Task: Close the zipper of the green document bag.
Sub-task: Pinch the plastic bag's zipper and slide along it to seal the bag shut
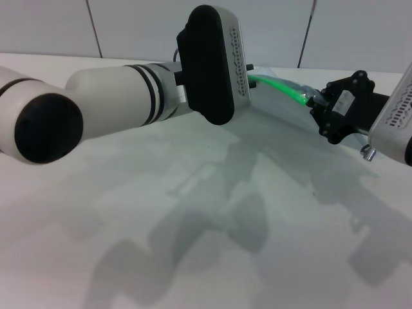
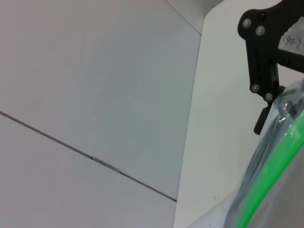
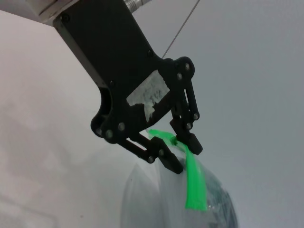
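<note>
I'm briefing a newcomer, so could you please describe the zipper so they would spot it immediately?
Look at the far side of the white table, between the two arms. The zipper is the bright green strip along the clear bag, its end pinched by the right gripper.

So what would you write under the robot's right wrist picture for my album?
The left gripper's parted fingers are around the bright green zipper at the end of the green document bag.

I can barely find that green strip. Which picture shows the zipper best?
The right wrist view: there the left gripper's parted fingers are around the zipper at one end. The head view shows only a short stretch beyond the left arm; the left wrist view shows a slanted piece.
</note>
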You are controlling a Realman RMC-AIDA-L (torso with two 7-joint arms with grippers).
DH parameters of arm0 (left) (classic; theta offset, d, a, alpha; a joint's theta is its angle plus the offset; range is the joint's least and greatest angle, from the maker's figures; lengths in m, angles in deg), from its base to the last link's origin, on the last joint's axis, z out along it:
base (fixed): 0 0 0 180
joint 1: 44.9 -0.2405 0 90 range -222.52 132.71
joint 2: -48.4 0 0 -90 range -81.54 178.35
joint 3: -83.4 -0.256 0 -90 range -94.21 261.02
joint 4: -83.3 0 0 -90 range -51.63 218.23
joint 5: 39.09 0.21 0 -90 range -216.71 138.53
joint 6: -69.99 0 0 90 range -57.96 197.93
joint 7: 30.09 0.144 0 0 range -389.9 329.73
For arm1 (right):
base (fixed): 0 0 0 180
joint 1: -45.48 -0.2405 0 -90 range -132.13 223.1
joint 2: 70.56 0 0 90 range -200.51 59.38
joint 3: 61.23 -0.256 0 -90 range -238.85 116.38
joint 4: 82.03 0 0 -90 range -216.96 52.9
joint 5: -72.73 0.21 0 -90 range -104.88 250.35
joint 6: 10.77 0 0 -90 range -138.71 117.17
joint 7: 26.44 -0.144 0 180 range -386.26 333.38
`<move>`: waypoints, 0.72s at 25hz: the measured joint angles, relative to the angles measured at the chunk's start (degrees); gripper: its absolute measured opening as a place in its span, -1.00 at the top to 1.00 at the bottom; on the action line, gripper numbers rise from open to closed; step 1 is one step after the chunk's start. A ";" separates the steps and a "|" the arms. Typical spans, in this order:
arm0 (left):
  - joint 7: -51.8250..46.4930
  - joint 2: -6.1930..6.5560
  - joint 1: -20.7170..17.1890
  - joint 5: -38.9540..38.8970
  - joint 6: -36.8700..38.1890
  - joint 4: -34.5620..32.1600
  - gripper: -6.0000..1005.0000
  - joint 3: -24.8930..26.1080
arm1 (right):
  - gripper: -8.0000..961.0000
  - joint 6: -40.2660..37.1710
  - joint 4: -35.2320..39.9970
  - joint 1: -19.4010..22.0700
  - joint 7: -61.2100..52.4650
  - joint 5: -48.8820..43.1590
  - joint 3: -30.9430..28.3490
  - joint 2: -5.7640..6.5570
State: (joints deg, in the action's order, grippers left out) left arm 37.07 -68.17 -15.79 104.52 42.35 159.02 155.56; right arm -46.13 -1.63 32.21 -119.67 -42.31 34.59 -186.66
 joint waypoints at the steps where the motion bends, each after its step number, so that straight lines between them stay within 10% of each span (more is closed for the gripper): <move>1: 0.00 0.00 0.03 0.00 0.13 -0.07 0.49 -0.07 | 0.88 0.00 -0.06 0.00 0.02 0.00 0.00 0.00; 18: -0.84 -0.05 -0.55 0.00 0.40 -0.23 0.78 -0.08 | 0.89 0.44 -1.30 0.00 0.07 -0.01 -0.74 0.02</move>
State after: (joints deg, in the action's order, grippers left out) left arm 36.23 -68.22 -16.33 104.52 42.75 158.79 155.48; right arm -45.69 -2.93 32.22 -119.60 -42.32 33.85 -186.65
